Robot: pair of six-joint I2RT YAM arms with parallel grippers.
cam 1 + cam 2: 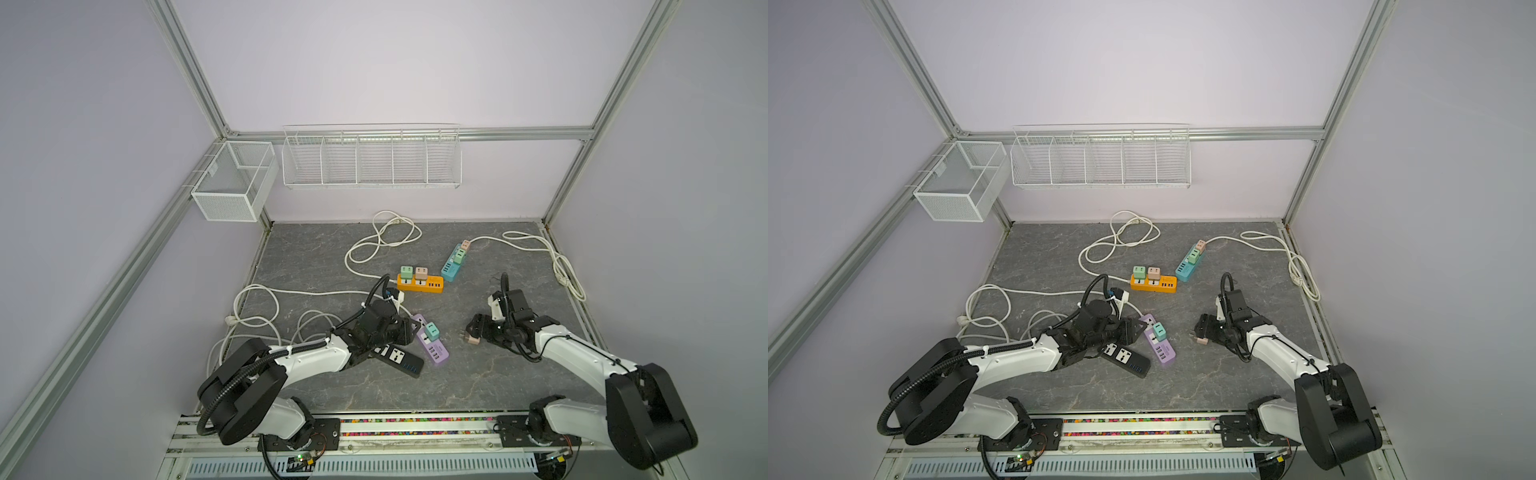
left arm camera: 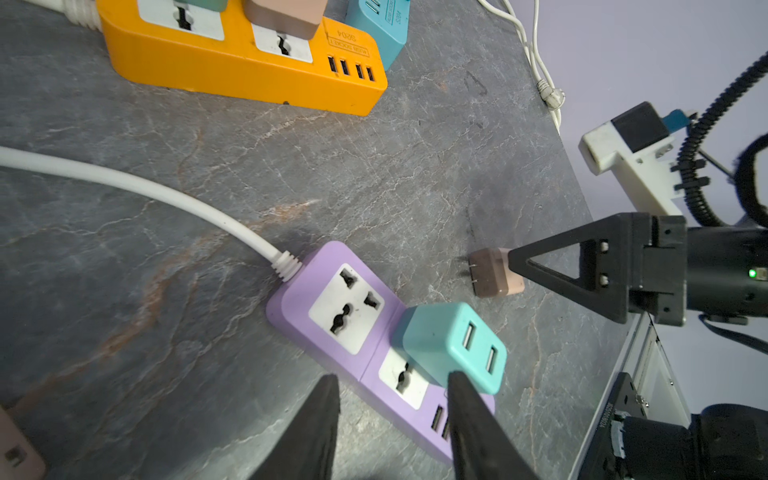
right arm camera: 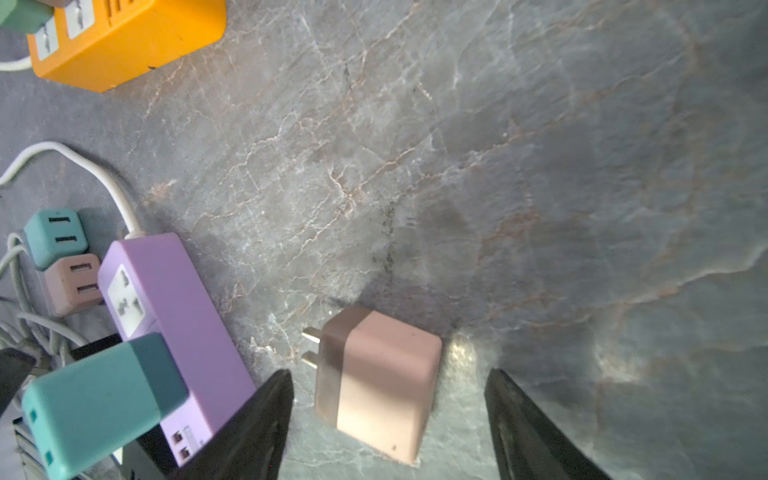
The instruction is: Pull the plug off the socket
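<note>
the pink plug [image 3: 376, 384], a matte rounded block with two flat metal prongs, lies on its side on the veined grey bench [image 3: 540, 166] near the purple strip [image 3: 174, 307], with its prongs aimed at the strip. the right pincer [image 3: 388, 374] gapes wide astride it, not gripping. the left pincer [image 2: 390, 378] sits part-open at the strip's usb end; i cannot tell whether it grips.

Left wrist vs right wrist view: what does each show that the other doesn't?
Left wrist only: the blue strip, a thin white cable at the edge of the table, the right claw side-on. Right wrist only: a second teal plug past the purple strip, and clear gaps between the pink plug and the right claw's fingers. Both: the pink plug lying unplugged on the table, the purple strip with a teal plug seated in it, the orange strip.
</note>
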